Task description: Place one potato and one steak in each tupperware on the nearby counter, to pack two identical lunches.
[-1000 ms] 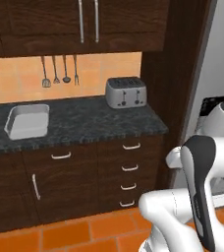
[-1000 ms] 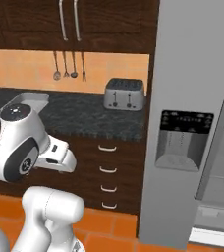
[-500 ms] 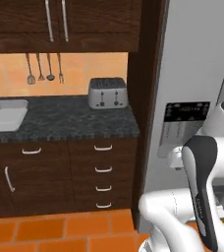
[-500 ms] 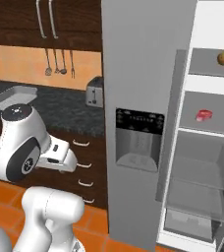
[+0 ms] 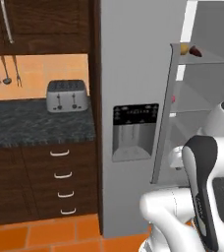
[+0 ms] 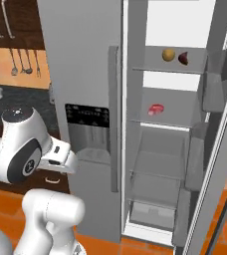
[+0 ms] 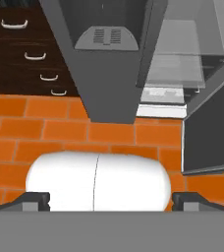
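The fridge (image 6: 85,60) stands with its right door open. On the top glass shelf lie a round tan potato (image 6: 168,55) (image 5: 184,48) and a dark red steak (image 6: 183,58) (image 5: 195,50). A pink steak (image 6: 156,109) rests one shelf lower. My gripper (image 7: 111,201) hangs low and points down at the orange tile floor (image 7: 50,123), open, its fingertips (image 7: 36,199) wide apart with nothing between them. The dark speckled counter (image 5: 35,125) (image 6: 6,104) lies to the left of the fridge. Only part of one tupperware tray is in view.
A silver toaster (image 5: 67,96) sits on the counter by the fridge's side wall. Utensils (image 5: 6,71) hang on the backsplash. Dark wood drawers (image 5: 60,177) (image 7: 30,54) run under the counter. The open fridge door (image 6: 220,149) juts out at the right. Lower glass shelves (image 6: 160,159) are bare.
The whole picture has shifted: the base has swung right, so the counter and toaster slid left and the open fridge interior came into view. The arm's pose looks unchanged.
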